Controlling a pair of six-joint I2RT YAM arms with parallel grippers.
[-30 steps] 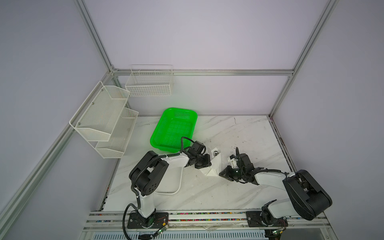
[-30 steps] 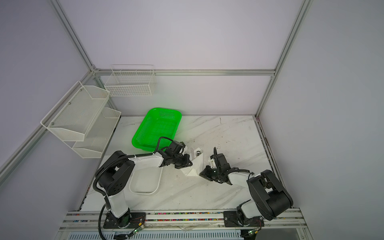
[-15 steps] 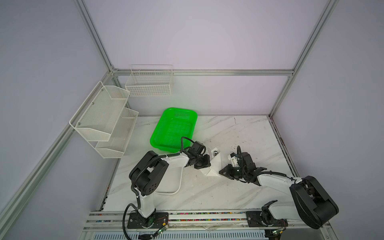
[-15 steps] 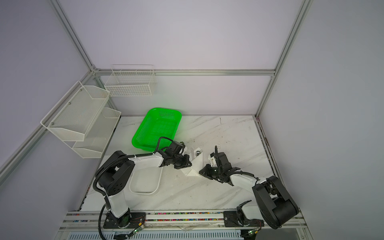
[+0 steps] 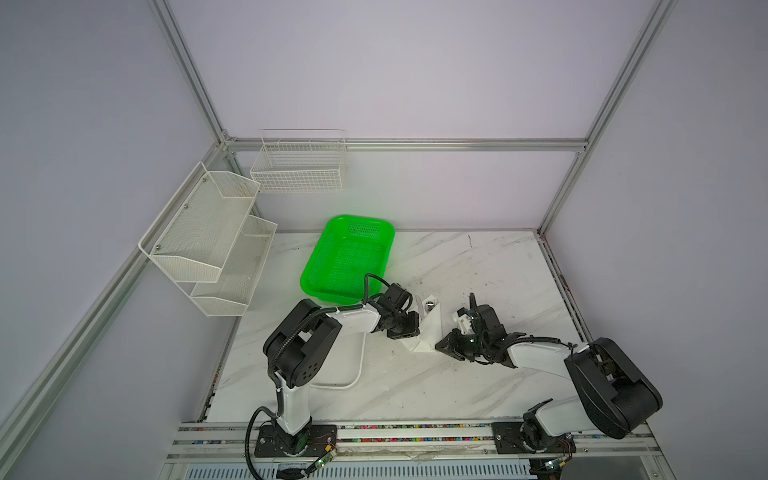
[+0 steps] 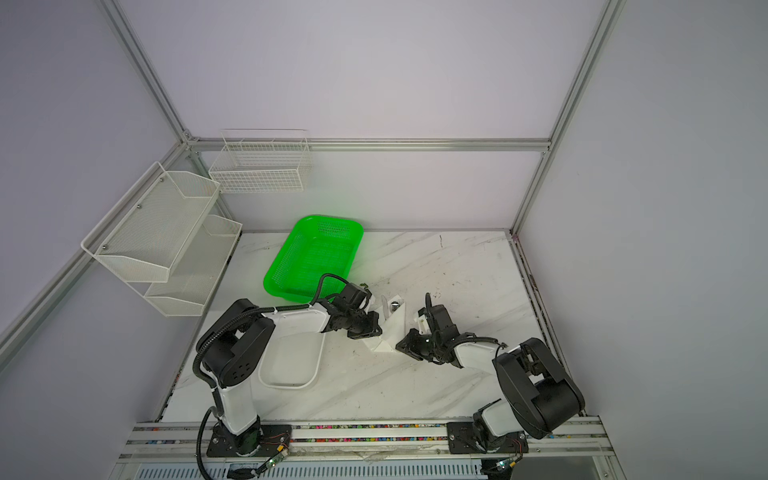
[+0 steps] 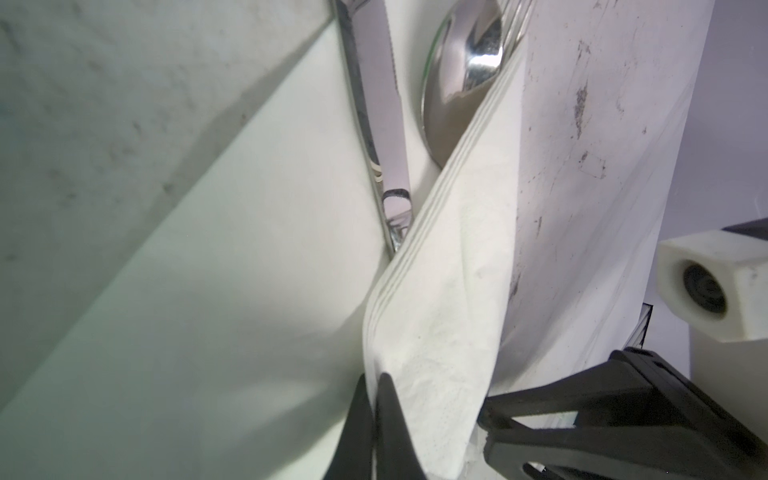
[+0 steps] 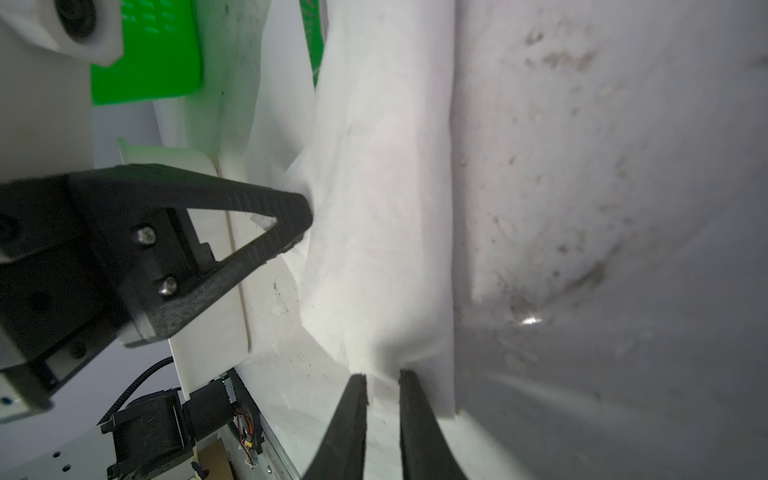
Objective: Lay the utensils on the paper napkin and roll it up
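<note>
Napkin sits mid-table, just right of green basket, folded up over knife and spoon. Left gripper clamps the napkin's left edge; right gripper is part open at its right corner.

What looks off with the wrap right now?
The paper napkin stands as a loose, lopsided tent, pinched by the left gripper only. The knife and spoon poke out uncovered at its far end. Dark scuffs mark the table.
</note>
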